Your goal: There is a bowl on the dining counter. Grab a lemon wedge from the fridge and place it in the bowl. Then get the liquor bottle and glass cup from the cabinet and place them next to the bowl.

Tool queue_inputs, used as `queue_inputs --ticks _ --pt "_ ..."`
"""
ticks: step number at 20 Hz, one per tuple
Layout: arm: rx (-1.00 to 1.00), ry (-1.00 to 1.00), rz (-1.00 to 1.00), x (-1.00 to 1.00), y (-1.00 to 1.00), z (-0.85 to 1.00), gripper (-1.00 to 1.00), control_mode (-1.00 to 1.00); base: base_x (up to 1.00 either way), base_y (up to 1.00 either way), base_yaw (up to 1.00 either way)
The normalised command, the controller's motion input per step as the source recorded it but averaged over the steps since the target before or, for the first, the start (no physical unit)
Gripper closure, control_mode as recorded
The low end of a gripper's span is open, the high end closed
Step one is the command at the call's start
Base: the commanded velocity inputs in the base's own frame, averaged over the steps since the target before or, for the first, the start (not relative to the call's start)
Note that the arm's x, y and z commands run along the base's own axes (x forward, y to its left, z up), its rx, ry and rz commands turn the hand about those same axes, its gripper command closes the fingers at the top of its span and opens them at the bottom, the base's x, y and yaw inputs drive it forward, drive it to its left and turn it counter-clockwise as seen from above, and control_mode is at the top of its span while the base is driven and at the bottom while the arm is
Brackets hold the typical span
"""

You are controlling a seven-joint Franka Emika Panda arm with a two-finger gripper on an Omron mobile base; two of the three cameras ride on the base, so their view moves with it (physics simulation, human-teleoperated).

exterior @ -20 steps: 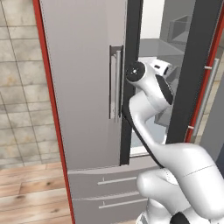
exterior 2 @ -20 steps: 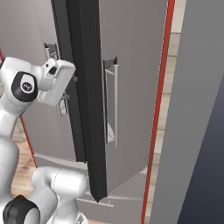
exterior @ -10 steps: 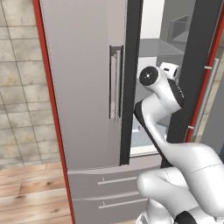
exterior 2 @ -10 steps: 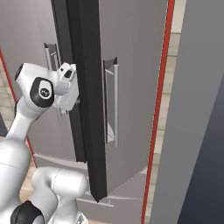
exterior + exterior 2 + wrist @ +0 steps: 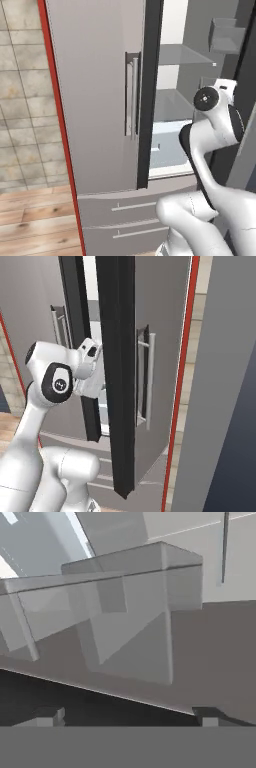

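- Fridge: its right door is swung open and the left door is shut; pale shelves and a light drawer low down show inside.
- Hand: fingers spread wide, nothing between them, reaching into the opening beside the open door's dark edge.
- Door bin: grey, boxy, close in front of the fingertips in the hand view.
- Lemon wedge: I cannot make it out on the shelves.
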Motion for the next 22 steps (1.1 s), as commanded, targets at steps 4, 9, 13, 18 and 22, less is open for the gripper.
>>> queue_inputs --ticks 4,9,13,18,22 --pt "-0.10 0.00 0.00 -1.00 -0.88 0.00 -1.00 -1.00 0.00 0.00 0.00" --pt "-0.14 0.03 0.00 -0.73 -0.92 -0.01 -1.00 -1.00 0.00 0.00 0.00" --pt "-0.04 0.05 0.00 -0.33 -0.42 0.02 -1.00 -1.00 0.00 0.00 0.00" --pt "0.05 0.01 0.09 -0.19 0.70 0.48 -1.00 -1.00 0.00 0.00 0.00" --pt "0.06 0.03 0.22 -0.20 1.00 0.56 -1.00 -1.00 0.00 0.00 0.00"
